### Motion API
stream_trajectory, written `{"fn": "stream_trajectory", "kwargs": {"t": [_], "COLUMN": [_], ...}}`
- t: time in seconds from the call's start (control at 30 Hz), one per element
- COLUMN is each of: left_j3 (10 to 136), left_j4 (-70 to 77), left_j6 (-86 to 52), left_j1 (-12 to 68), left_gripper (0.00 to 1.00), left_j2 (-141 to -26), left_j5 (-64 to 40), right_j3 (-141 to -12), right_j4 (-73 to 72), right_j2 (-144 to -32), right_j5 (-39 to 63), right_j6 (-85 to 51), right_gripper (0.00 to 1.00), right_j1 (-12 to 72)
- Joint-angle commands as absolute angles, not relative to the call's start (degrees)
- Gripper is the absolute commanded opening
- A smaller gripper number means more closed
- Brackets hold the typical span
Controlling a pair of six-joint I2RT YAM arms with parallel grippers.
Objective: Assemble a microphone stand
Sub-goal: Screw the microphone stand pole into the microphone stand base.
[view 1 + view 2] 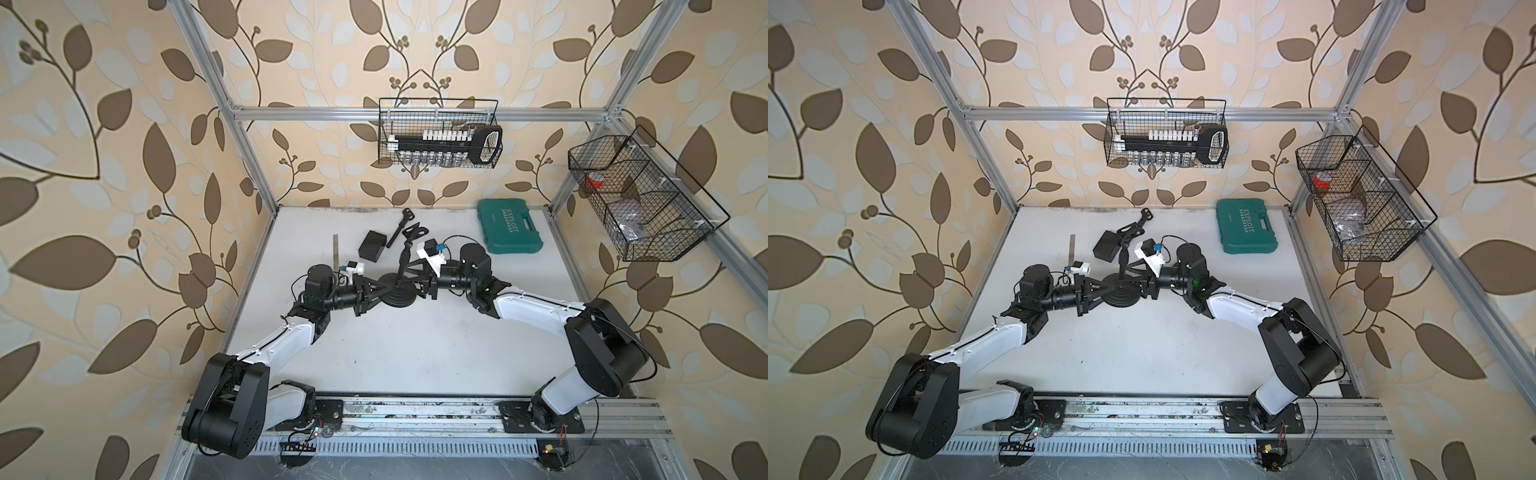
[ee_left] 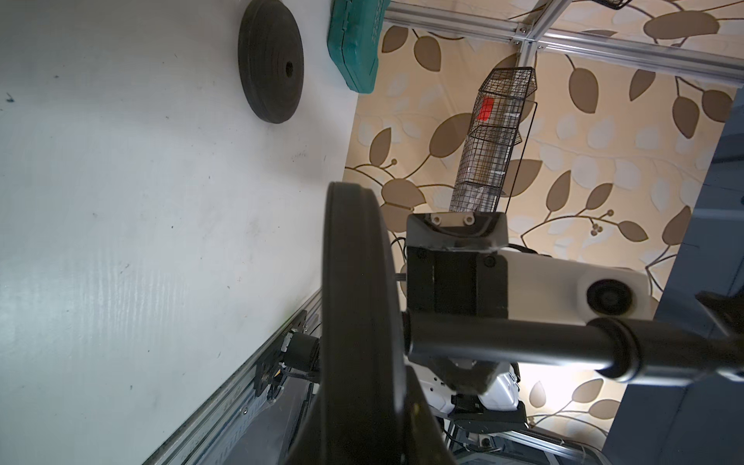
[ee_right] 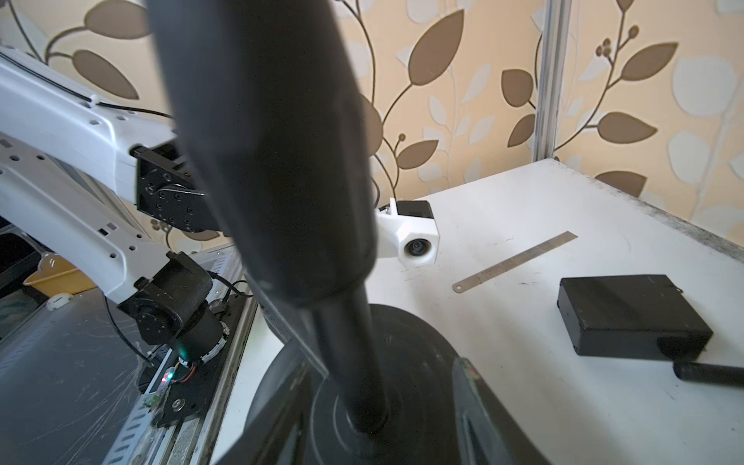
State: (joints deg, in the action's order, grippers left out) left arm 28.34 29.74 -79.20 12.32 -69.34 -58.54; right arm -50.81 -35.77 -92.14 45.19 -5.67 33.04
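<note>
The right claw [image 1: 409,280] stands spread around the lower pole [image 3: 354,362]. In the right wrist view its fingers [image 3: 495,406] flank the shaft on both sides with a gap to each, so it grips nothing. Opposite it, the left claw [image 1: 384,289] is pressed together on the rim of the round base [image 1: 399,297], pinching it from the far side. The pole stands in the base's centre socket, above the middle of the worktop [image 1: 415,353], between the two arms.

This looks like a pause between turns while the pole is threaded into the base. To do it well:

- The right claw should close low on the shaft, just above the socket, where a twist bends the pole least.
- It should turn about the pole's own axis, with no sideways pull, so the thread does not cross.
- The left pinch must stay firm so the base cannot spin along with the pole.
- The base is held in the air, and keeping it steady would help.

Behind them lie a loose rod [image 1: 399,228], a black box [image 1: 372,245] and a ruler [image 1: 336,249], all clear of the work.
</note>
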Motion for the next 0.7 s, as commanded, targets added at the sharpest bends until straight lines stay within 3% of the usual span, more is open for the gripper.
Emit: {"fn": "stream_trajectory", "kwargs": {"t": [0.0, 0.13, 0.4, 0.47, 0.67], "left_j3": [31.69, 31.67, 31.81, 31.82, 32.11], "left_j4": [33.27, 33.23, 34.43, 34.79, 36.56], "left_j6": [-77.43, -77.3, -77.46, -77.6, -78.05], "left_j1": [12.13, 12.13, 12.13, 12.13, 12.13], "left_gripper": [0.0, 0.0, 0.0, 0.0, 0.0], "left_j2": [-68.09, -68.51, -68.12, -67.81, -67.24], "left_j5": [-62.29, -62.58, -61.64, -61.15, -60.56], "right_j3": [-53.4, -54.24, -51.77, -50.46, -45.98], "right_j4": [-38.3, -39.64, -44.27, -44.51, -39.79], "right_j2": [-94.0, -95.25, -95.55, -94.89, -91.42], "right_j5": [49.8, 51.21, 48.72, 45.24, 22.96], "right_j6": [-4.73, -5.84, -9.69, -10.77, -11.16], "right_gripper": [0.54, 0.45, 0.12, 0.02, 0.0], "right_j1": [33.0, 32.96, 33.2, 33.49, 39.59]}}
